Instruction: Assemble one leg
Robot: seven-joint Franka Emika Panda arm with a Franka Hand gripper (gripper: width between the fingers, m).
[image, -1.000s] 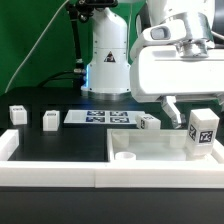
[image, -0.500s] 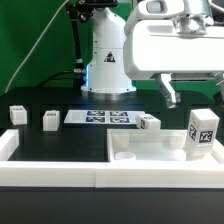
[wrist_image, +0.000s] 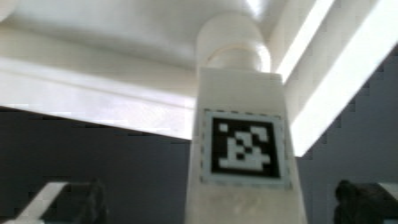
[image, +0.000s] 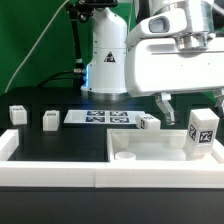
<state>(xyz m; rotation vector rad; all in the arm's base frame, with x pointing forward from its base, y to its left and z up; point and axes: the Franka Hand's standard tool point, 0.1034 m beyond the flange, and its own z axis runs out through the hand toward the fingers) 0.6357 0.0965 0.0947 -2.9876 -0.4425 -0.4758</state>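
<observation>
Pincer: two-finger gripper (wrist_image: 217,203) under a bulky white hand, hanging over the exterior view's right half of the scene.
Pincer state: released. Dark fingertips (wrist_image: 71,200) set wide apart in the wrist view, a clear gap on each side, nothing clamped.
Task part: small white upright block with a black-and-white square tag, the leg (image: 203,130). Stands inside the large white square tray-like part with raised rims (image: 150,160), close to its rim on the exterior view's right.
Long axis: vertical, tag face toward both cameras.
Governing relation: leg below the gripper and centred between the two fingers in the wrist view. In the exterior view, lower than the left one of the two visible fingers (image: 165,105) and toward the exterior view's right of it.
Next move, as judged: straight descent along the leg's axis, then closure across its width.
Hazard, as judged: any sideways offset likely to land a fingertip on the leg's top and tip it against the rim.
Elsewhere: flat white marker board (image: 100,118) and similar small white blocks (image: 50,120) on the black table, well apart from the gripper.
</observation>
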